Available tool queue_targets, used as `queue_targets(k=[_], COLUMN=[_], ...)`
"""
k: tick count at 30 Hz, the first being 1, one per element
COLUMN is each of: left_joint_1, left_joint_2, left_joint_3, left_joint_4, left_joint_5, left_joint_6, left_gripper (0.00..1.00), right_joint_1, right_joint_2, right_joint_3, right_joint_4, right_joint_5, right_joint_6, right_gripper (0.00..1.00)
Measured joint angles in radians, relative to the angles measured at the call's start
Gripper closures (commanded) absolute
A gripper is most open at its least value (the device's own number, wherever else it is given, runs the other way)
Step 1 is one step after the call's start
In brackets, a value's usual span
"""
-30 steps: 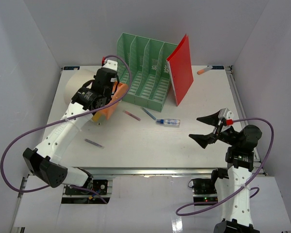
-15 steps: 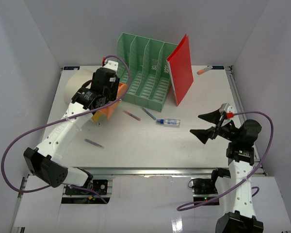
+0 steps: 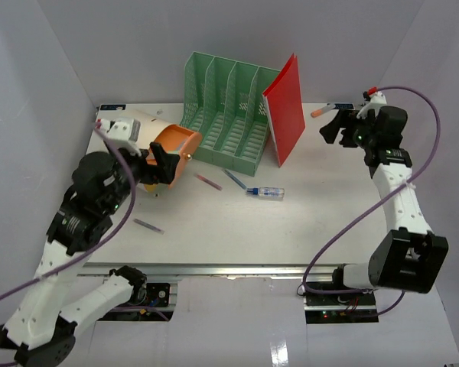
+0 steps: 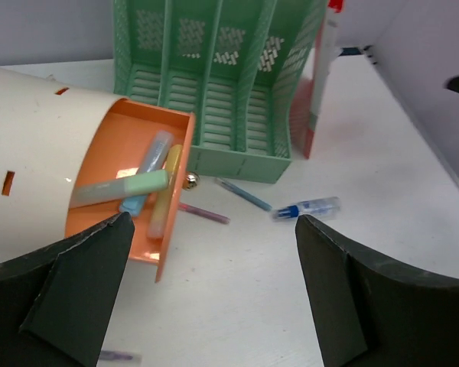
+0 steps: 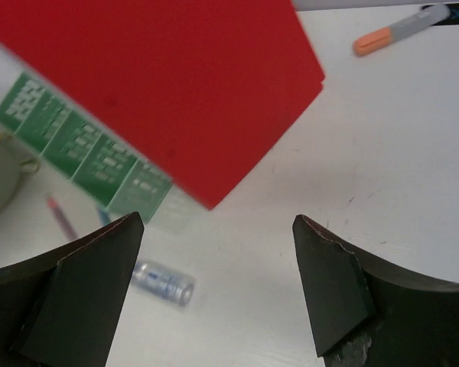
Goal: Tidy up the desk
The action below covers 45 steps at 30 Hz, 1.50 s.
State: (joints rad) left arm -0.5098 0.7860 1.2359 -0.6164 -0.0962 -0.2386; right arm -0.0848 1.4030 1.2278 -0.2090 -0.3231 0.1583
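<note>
The desk (image 3: 314, 222) lies beneath both sets of jaws. The left jaws hang spread wide over its 9 o'clock side and grip nothing. A beige pen holder (image 4: 46, 145) lies on its side just ahead of them, its orange mouth turned toward 3 o'clock, with several pens (image 4: 149, 180) inside. The right jaws, also spread and empty, hover over the 2 o'clock corner near an orange-capped marker (image 3: 322, 110). The desk is a flat white rectangle with a metal rail along its 6 o'clock edge and faint scuffs on its surface. At 12 o'clock stands a green file rack (image 3: 229, 115), with a red folder (image 3: 285, 107) leaning on its right end. Loose pens (image 3: 208, 182) and a clear blue-capped tube (image 3: 266, 192) lie near the centre.
</note>
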Motion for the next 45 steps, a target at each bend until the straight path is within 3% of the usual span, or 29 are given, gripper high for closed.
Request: queue_targets(k=[4,8,14,18,30,45], left_joint_1=[0.000,0.000,0.000,0.000,0.000,0.000], left_joint_2=[-0.117,-0.166,-0.217,-0.229,-0.251,-0.160], left_joint_3=[-0.088,-0.182,-0.247,-0.258,-0.304,-0.332], left_joint_4=[0.050,0.070,0.080,0.109,0.148,0.219], left_joint_5=[0.087,0.149,0.176,0.180,0.166,0.167], left_joint_6=[-0.049,-0.092,-0.131,-0.152,-0.183,-0.185], left_gripper=[0.02,0.02,0.02,0.02,0.02,0.02], right_joint_1=[0.103,0.126,0.118,0.114,0.104,0.100], right_joint_2=[0.299,0.617,0.931,1.049,1.162,1.264], right_joint_3=[0.351,0.689,0.914,0.974,1.092,1.057], right_joint_4=[-0.140,-0.185,-0.216,-0.188,0.017,0.258], right_joint_5=[0.300,0.453,0.572,0.600,0.652,0.657], right_joint_6=[0.061,0.093,0.103,0.122,0.200,0.225], right_gripper=[0.09,0.11,0.16,0.21,0.21,0.23])
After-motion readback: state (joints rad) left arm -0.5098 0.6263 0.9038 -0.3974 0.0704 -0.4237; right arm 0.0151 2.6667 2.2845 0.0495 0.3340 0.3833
